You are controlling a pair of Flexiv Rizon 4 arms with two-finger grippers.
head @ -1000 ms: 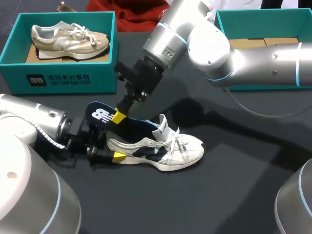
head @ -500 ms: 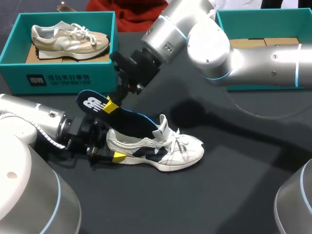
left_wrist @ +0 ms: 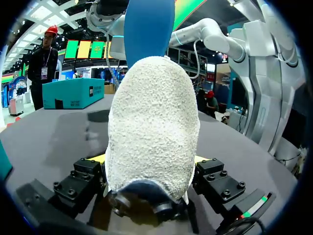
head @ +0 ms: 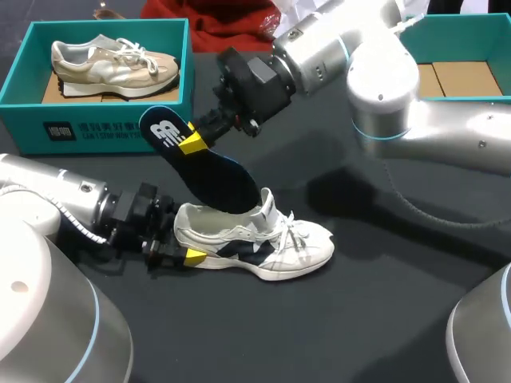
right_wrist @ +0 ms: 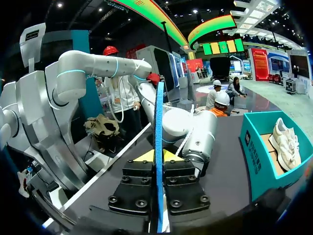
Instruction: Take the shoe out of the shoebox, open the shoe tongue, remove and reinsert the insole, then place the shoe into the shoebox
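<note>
Pulled the blue insole (head: 209, 167) up higher and steeper than a second ago. Swung its heel end up close to the front wall of the left shoebox (head: 96, 132). Turned the right arm (head: 415, 104) as well, so its wrist now lies more level above the bench (head: 383, 319). Left the white shoe (head: 255, 241) in the same spot.

Right fingers (head: 192, 144) clamped on the insole near its heel end, one yellow tip on each flat side. From the right wrist view, just a thin blue strip standing on edge, squeezed between the two. Toe end down at the mouth of the shoe, right behind the lifted tongue (head: 266, 209). Cannot tell if that end is inside or only touching.

Left fingers (head: 194, 257) clamped on the heel of the white shoe, one on each side. Shoe upright on its sole on the bench, toe pointing away from the left arm (head: 56, 203).

White logo on the insole's heel end. Black print on the front of the left shoebox. Dark side stripes on the white shoe.

Left arm low along the bench, coming in from the left. Right arm bent, reaching from the right past the middle.

Tan shoe (head: 112, 62) lying in the left shoebox. Brown card in the right shoebox (head: 471, 32).
</note>
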